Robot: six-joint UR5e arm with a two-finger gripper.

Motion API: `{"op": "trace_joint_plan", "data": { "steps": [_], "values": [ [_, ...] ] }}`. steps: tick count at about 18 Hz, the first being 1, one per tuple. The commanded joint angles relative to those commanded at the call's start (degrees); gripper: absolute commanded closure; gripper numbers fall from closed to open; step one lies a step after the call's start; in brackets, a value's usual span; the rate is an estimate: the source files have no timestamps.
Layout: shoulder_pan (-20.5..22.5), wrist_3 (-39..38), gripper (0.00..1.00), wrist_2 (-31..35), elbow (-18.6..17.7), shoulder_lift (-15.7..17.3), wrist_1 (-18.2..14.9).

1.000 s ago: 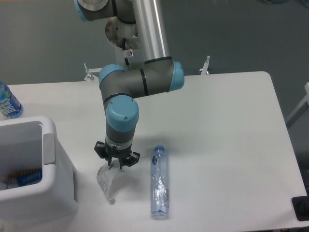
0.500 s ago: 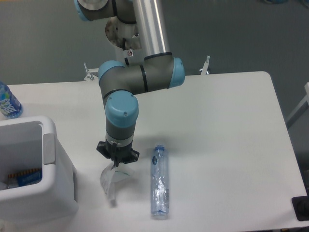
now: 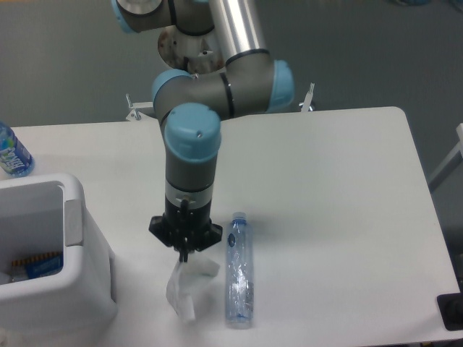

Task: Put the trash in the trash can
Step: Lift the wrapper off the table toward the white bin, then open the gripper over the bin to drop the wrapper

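My gripper (image 3: 184, 253) is shut on the top of the crumpled white plastic wrapper (image 3: 181, 290), which hangs below it, lifted off the table near the front edge. The long clear crinkled bottle (image 3: 239, 271) with a bluish cap lies on the table just right of the wrapper, cap pointing away. The white boxy trash can (image 3: 51, 253) stands at the front left with its greyish panel facing the gripper; some items lie inside it.
A blue-labelled water bottle (image 3: 12, 152) stands at the far left edge behind the trash can. The white table (image 3: 340, 210) stretches to the right. A black object (image 3: 452, 311) sits at the table's front right corner.
The gripper closed on the wrapper and has risen and moved slightly right toward the front, lifting the wrapper with it. The clear bottle has not moved.
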Motion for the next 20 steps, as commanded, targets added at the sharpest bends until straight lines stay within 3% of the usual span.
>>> {"op": "trace_joint_plan", "data": {
  "steps": [8,13,17,20],
  "values": [
    [-0.35,-8.71,1.00,-2.99,3.18,3.07,0.09],
    [-0.87,-12.05,1.00,-5.10,3.53,8.77,0.09],
    [-5.69,-14.51,1.00,-6.16,2.48,11.68,-0.09],
    [-10.70,-15.39,1.00,-6.16,1.51,11.78,-0.09]
  ]
}}
